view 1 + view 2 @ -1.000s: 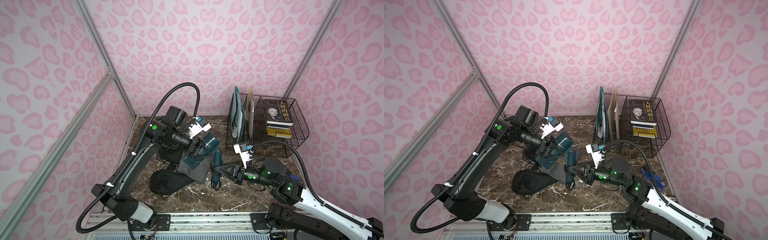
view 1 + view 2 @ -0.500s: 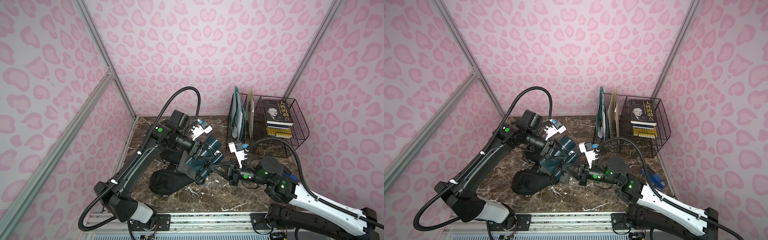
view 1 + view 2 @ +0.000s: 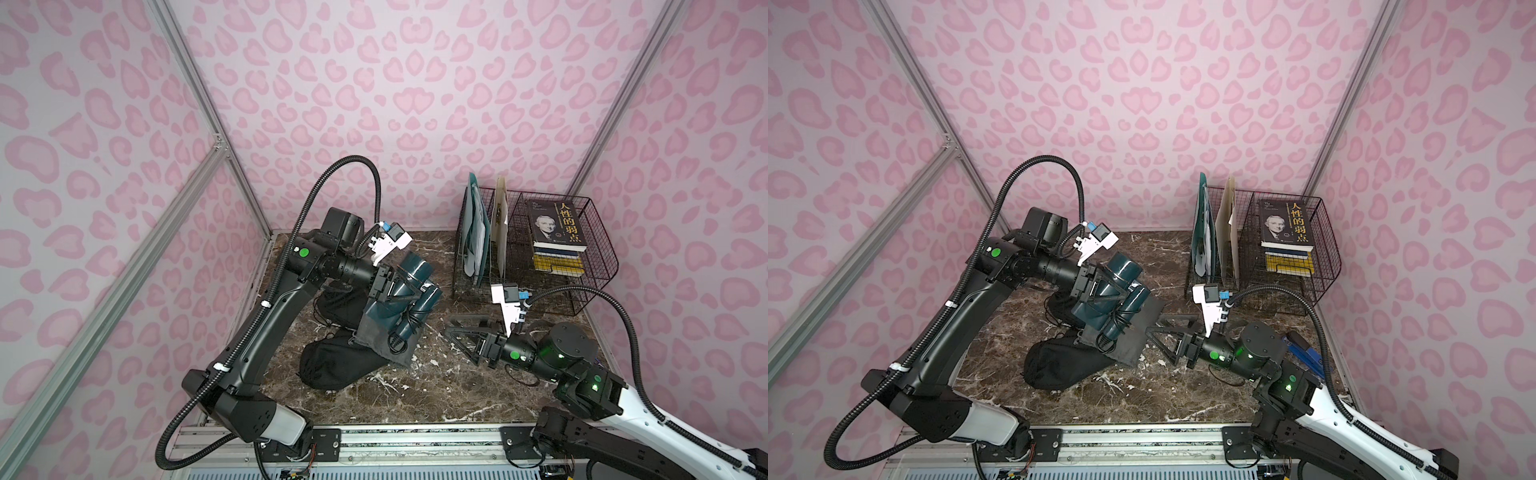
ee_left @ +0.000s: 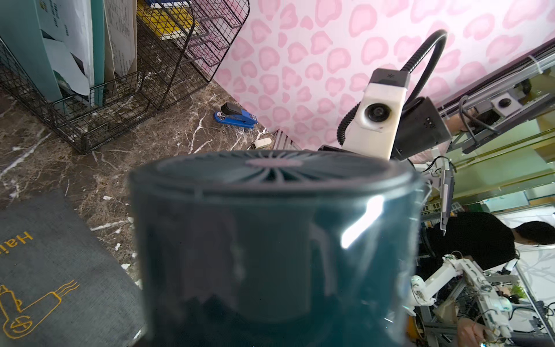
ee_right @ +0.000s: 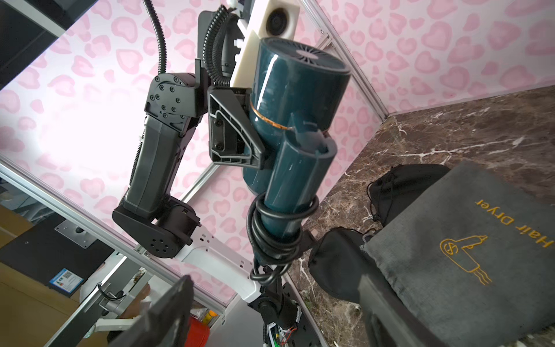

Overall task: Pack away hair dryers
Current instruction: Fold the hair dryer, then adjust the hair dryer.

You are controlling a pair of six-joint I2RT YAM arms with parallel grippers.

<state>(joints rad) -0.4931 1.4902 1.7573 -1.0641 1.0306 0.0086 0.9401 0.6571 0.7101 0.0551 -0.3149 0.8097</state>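
Right claw (image 3: 449, 326) spread open and empty over marble table (image 3: 436, 395), black pouch (image 3: 332, 365), grey pouch (image 3: 374, 336) printed "Hair Dryer" in gold, teal hair dryer (image 3: 415, 270) lifted nearby, clamped in left claw (image 3: 401, 286), wire basket (image 3: 598, 266) behind, book (image 3: 557, 226) titled "人性的弱点"

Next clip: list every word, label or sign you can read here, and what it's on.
"Hair Dryer", gold, with a dryer drawing: on the grey pouch.
"人性的弱点": on the book cover, in the wire rack.
Too small to read: the book's smaller print, the papers in that rack.
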